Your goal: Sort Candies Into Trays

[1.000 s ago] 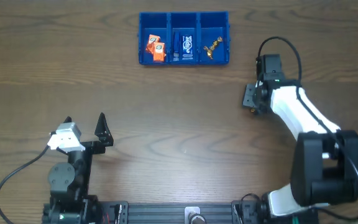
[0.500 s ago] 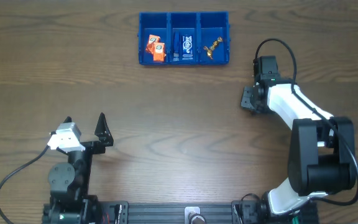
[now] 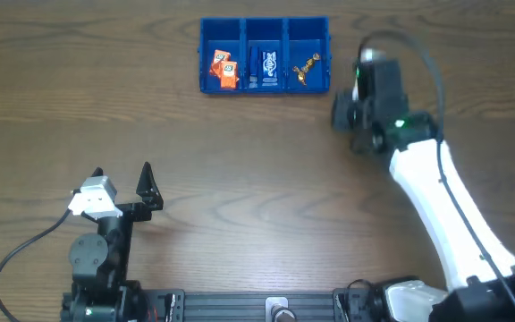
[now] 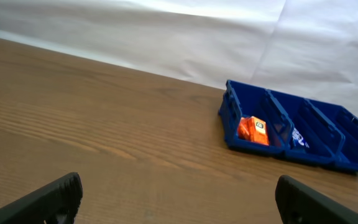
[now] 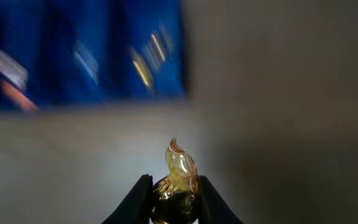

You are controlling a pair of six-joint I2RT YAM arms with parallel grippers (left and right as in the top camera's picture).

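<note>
Since the earlier frame the right arm has been stretched out, and the right end effector [image 3: 347, 116] has been carried farther and to the left, toward the right end of the blue tray [image 3: 204, 54]. The left arm has not been moved.

The sorting is judged to be close to finished. Several candies are already lodged in the tray, and one piece is seen outside it: the held candy [image 5: 178, 169], wrapped in gold foil, which is pinched between the fingers of the right end effector with its twisted tip standing clear of them. It is held just short of the tray, to the tray's right and a little nearer, so the drop is not yet made. By its wrapper it is judged to belong in the right compartment.

The tray is set at the far side of the table [image 3: 240, 161], near the middle, and is divided into three compartments side by side. Two orange candies [image 3: 225, 70] are kept in the left one, two blue candies [image 3: 269, 64] in the middle one, and gold candy [image 3: 306, 68] in the right one.

The left end effector [image 3: 122, 170] is parked at the near left, well apart from the tray, with its fingers spread wide and nothing between them.
</note>
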